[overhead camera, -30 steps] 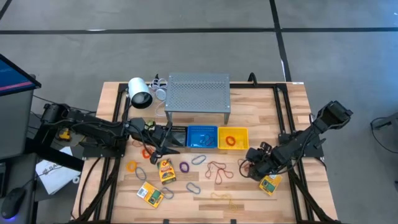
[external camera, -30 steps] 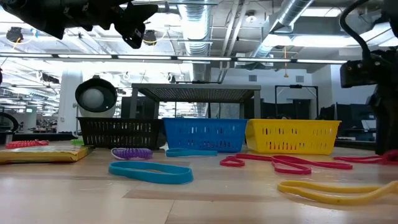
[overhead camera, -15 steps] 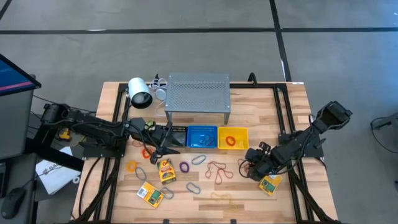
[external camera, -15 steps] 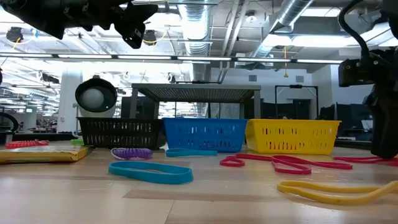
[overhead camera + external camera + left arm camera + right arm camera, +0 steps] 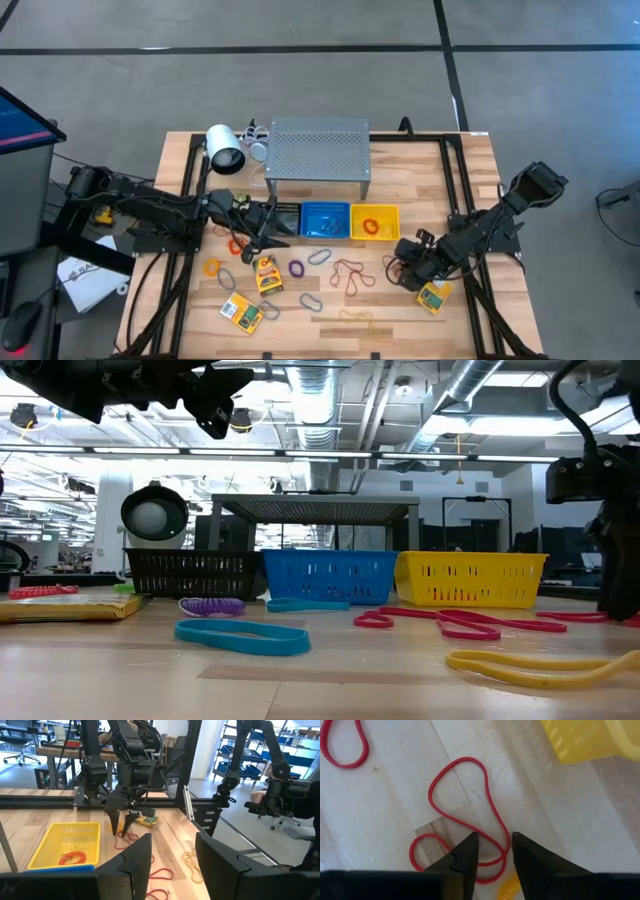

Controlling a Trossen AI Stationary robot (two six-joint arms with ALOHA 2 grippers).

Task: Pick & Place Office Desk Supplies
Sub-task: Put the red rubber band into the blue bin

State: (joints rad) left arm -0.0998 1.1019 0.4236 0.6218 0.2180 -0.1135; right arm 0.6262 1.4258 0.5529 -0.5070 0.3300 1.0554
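Narrowed since before, right gripper (image 5: 492, 851) straddles a red band loop (image 5: 465, 815), grasp unclear.

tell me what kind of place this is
Probably a robotics lab or workshop: exposed ceiling ducts overhead, another robot arm beside blue storage shelving, and a wooden worktable with sorting baskets.

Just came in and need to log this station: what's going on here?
Two arms are sorting loose bands and packs on a wooden table. The right hand is down at the table over a red band loop beside the yellow basket, its fingers straddling the loop; nothing is lifted yet. The left hand hovers by the black basket, fingers apart and empty. Most bands lie loose in front of the baskets.
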